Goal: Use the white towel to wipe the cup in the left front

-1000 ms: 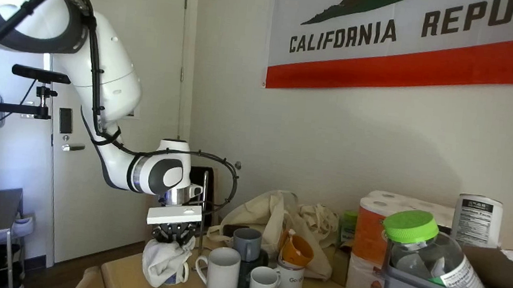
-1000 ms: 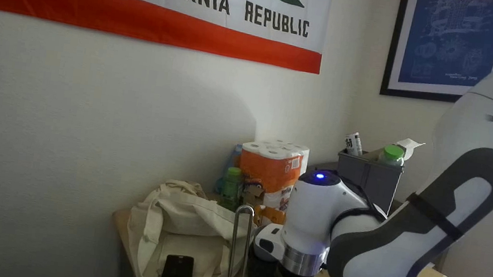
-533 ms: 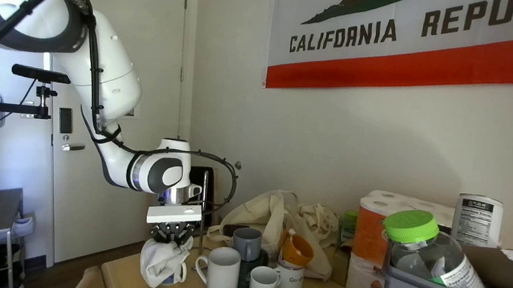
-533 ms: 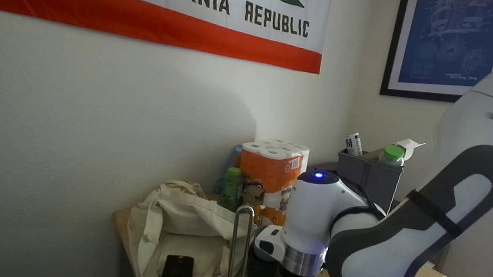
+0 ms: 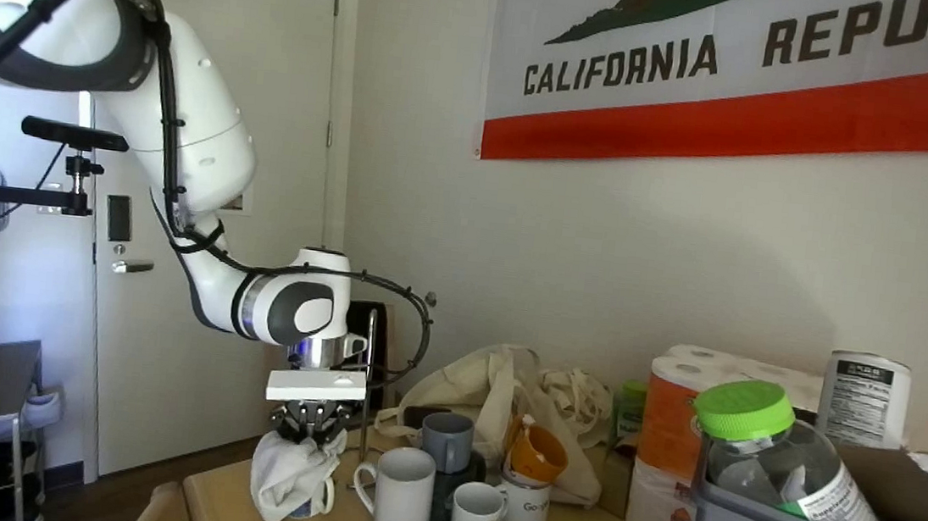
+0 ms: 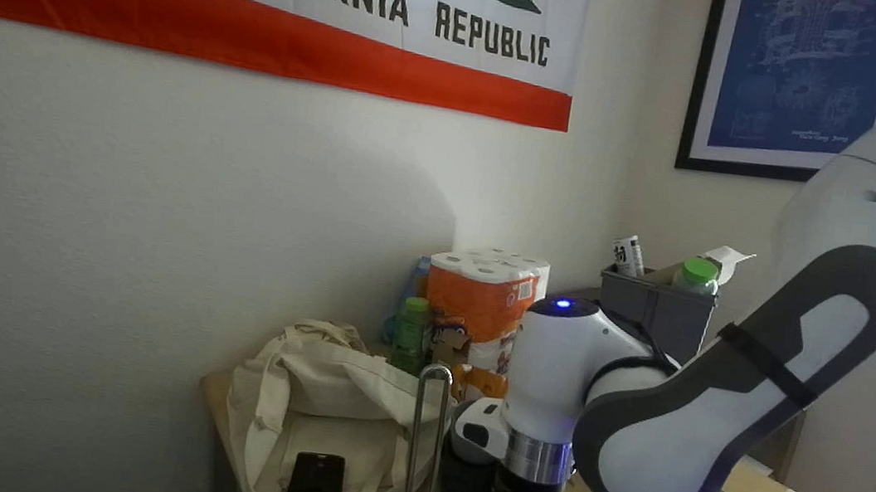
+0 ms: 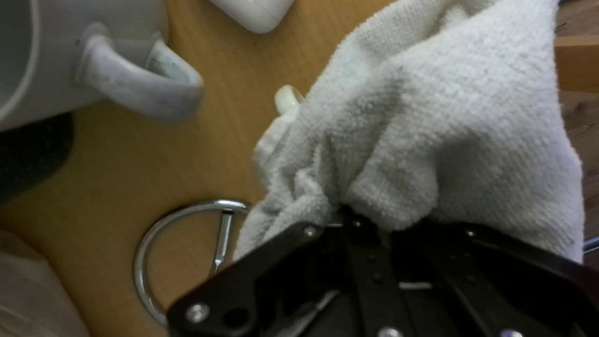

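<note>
Left of one tote bag (image 5: 460,388) in an exterior view, one gripper (image 5: 311,435) pinches one white towel (image 5: 288,478); before the bag stand three white mugs (image 5: 402,501); front-left of the bag, one cup (image 5: 307,508), partly hidden by the towel

Wrist closeup, flag (image 5: 739,76) in both exterior views
</note>
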`<state>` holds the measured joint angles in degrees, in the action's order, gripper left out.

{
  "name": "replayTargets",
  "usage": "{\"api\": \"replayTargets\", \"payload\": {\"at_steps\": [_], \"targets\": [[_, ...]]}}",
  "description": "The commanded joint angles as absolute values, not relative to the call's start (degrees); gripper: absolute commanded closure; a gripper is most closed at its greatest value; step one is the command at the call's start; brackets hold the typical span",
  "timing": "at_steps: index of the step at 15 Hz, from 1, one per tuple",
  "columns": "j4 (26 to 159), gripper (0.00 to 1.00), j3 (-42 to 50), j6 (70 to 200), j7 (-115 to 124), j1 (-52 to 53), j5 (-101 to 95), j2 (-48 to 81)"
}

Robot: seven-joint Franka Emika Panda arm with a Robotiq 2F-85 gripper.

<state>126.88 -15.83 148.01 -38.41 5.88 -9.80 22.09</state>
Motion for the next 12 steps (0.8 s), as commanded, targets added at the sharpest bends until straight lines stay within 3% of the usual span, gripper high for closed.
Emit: {"api": "replayTargets", "payload": {"at_steps": [1, 12], "targets": [[126.36, 0.98, -16.10, 146.15, -39.62, 4.88, -8.20, 21.04], [117.56, 0.98, -16.26, 134.45, -46.50, 2.54, -0.32, 18.39]]}}
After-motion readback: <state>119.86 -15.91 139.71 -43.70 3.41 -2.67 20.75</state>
